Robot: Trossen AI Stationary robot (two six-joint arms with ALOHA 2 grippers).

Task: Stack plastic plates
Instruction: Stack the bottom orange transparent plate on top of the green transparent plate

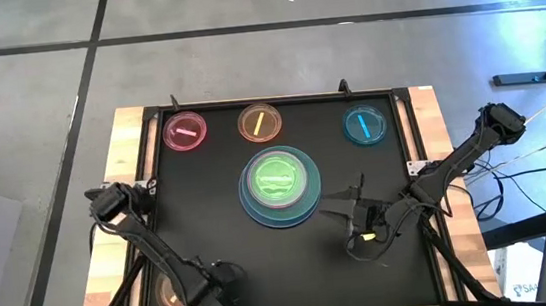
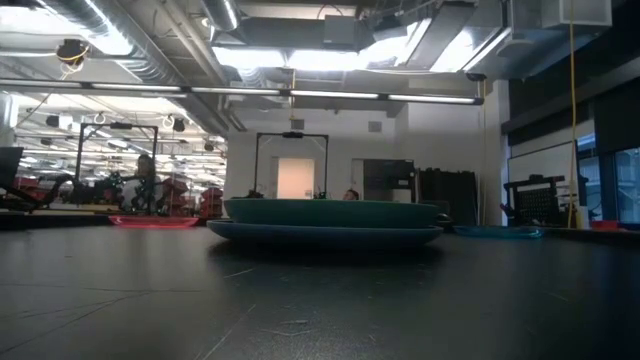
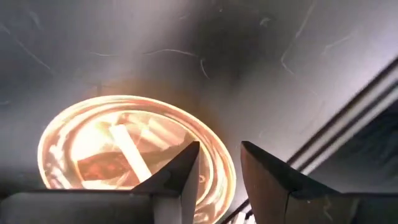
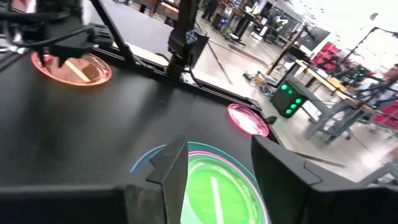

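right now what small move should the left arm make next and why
Probably lower the left gripper onto the rim of the small translucent pink plate and close. Its fingers stand apart just over that plate's edge at the table's near left corner, holding nothing, while the stack with the green plate on top waits mid-table.

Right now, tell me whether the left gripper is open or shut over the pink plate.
Open. The left gripper shows a clear gap between its tips above the small pink plate, holding nothing.

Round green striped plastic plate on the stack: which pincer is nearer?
Right. The right pincer sits just beside the green striped plate; the left pincer is at the table's near-left corner, over a translucent pink plate.
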